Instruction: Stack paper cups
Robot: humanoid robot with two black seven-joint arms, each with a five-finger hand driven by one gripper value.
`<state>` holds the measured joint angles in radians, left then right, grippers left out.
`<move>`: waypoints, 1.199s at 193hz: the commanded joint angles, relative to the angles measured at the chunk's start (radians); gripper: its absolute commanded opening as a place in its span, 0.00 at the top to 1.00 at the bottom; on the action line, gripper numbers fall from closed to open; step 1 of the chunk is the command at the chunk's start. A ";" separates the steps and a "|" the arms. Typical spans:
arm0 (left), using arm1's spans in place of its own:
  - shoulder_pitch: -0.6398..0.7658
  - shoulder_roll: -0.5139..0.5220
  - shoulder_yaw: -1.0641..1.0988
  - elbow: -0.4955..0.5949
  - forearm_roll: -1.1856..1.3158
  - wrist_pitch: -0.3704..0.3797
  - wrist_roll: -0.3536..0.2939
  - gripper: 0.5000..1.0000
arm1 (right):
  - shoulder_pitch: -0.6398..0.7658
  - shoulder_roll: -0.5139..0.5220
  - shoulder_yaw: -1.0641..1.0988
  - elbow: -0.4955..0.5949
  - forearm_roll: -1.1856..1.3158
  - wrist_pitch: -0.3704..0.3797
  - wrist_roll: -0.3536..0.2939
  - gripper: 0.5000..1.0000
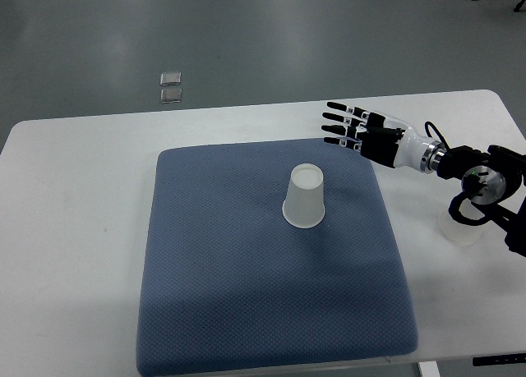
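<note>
Paper cup (305, 198) stands upside down on the blue mat (246, 311), a little toward the far, right part of the mat's middle, its closed base facing up and its wider rim flat on the fabric; being inverted, whatever might be inside it cannot be seen. A second cup (460, 227) sits off the mat to its right on the bare white table (74, 229), partly hidden beneath the robot's dark wrist joint, so whether it is upright or holds anything cannot be told. The right hand (362, 132) hovers over the mat's far right corner, well apart from the inverted cup, reaching in from the right edge with its black-and-white fingers (337, 114) stretched out straight and slightly spread toward the left, holding nothing. The mat itself lies roughly centred on the table, its edges a little skewed against the table's edges. Beyond the mat, past the table's far edge, two small clear square objects (171, 86) rest on the grey floor (246, 32), one just beside the other.
</note>
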<state>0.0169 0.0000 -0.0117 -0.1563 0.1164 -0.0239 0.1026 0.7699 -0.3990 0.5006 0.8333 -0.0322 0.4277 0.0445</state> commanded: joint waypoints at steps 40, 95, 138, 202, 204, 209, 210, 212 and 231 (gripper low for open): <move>-0.011 0.000 -0.004 -0.009 0.000 0.001 -0.001 0.00 | 0.002 -0.003 -0.002 0.000 0.000 0.005 0.000 0.12; -0.009 0.000 0.001 -0.002 -0.001 0.001 0.000 0.00 | 0.003 -0.031 -0.001 -0.006 0.000 -0.015 -0.002 0.12; -0.009 0.000 -0.001 -0.003 -0.001 0.001 0.000 0.00 | -0.001 -0.038 -0.001 -0.079 0.001 -0.041 0.002 0.12; -0.009 0.000 -0.001 -0.003 0.000 0.001 -0.001 0.00 | 0.000 -0.156 -0.004 -0.083 -0.117 0.135 0.104 0.12; -0.009 0.000 -0.001 -0.003 0.000 0.001 0.000 0.00 | 0.000 -0.161 -0.004 -0.083 -0.124 0.143 0.110 0.12; -0.009 0.000 -0.001 -0.003 0.000 0.001 0.000 0.00 | 0.002 -0.170 -0.004 -0.083 -0.143 0.158 0.120 0.12; -0.009 0.000 -0.001 -0.003 0.000 0.001 -0.001 0.00 | 0.002 -0.175 -0.004 -0.083 -0.152 0.167 0.124 0.12; -0.009 0.000 -0.001 -0.003 0.000 0.001 -0.001 0.00 | 0.002 -0.179 -0.004 -0.083 -0.161 0.175 0.127 0.12; -0.009 0.000 -0.001 -0.003 0.000 0.001 -0.001 0.00 | 0.008 -0.248 -0.004 -0.083 -0.265 0.183 0.167 0.12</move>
<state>0.0075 0.0000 -0.0124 -0.1595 0.1164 -0.0231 0.1019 0.7724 -0.5838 0.4965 0.7499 -0.2010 0.5942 0.1736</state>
